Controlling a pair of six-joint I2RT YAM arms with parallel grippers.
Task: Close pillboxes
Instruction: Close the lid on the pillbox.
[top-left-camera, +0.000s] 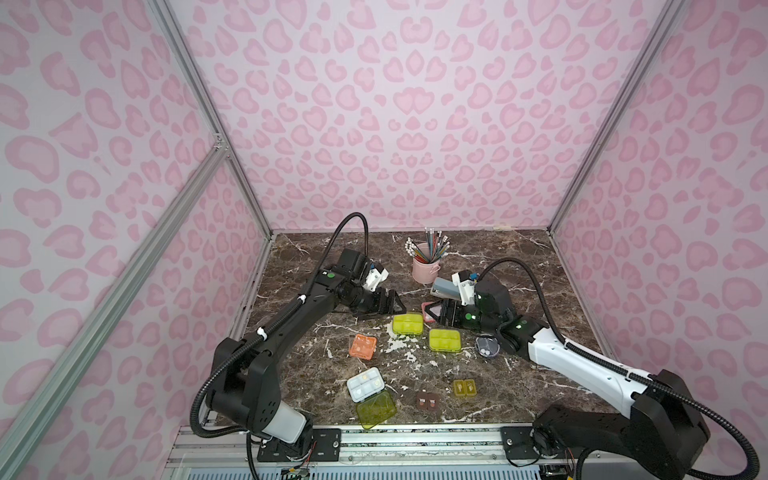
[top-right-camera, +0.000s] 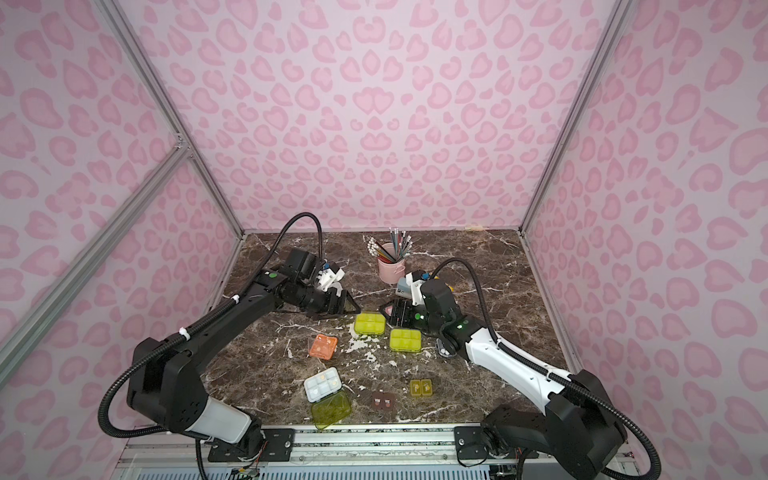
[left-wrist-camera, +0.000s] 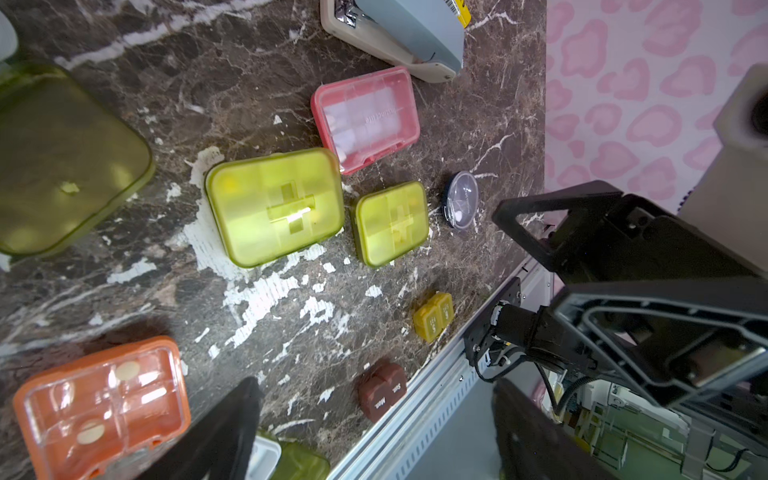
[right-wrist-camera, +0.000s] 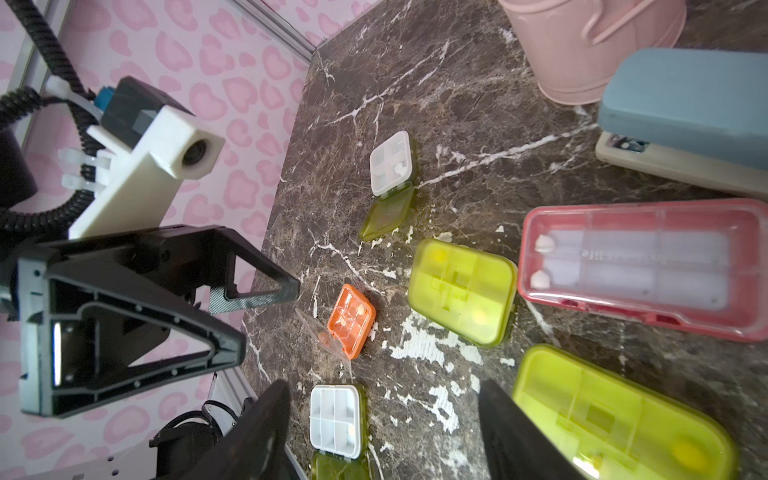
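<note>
On a dark marble tabletop (top-left-camera: 498, 399), pillboxes in a loose scatter. At centre, left yellow-green pillbox (top-left-camera: 408, 325) and right yellow-green pillbox (top-left-camera: 444, 340), lids down, just beside each other. Behind them, pink pillbox (top-left-camera: 429, 311), lid shut, partly beneath the right gripper (top-left-camera: 441, 319), jaws spread, nothing between. Opposite, left gripper (top-left-camera: 390, 305), likewise spread and empty. Nearer the base rail (top-left-camera: 415, 434): orange pillbox (top-left-camera: 363, 346); white tray (top-left-camera: 365, 384), yellow-green lid (top-left-camera: 376, 409) flung open; brown pillbox (top-left-camera: 428, 401) and olive pillbox (top-left-camera: 464, 387), both shut. Just beside the right arm (top-left-camera: 561, 353), round dark-blue pillbox (top-left-camera: 486, 347). Caught by the right wrist camera, second white tray (right-wrist-camera: 390, 164), lid open too. At the back, pink pencil cup (top-left-camera: 424, 268) and grey-blue stapler (right-wrist-camera: 685, 104).
</note>
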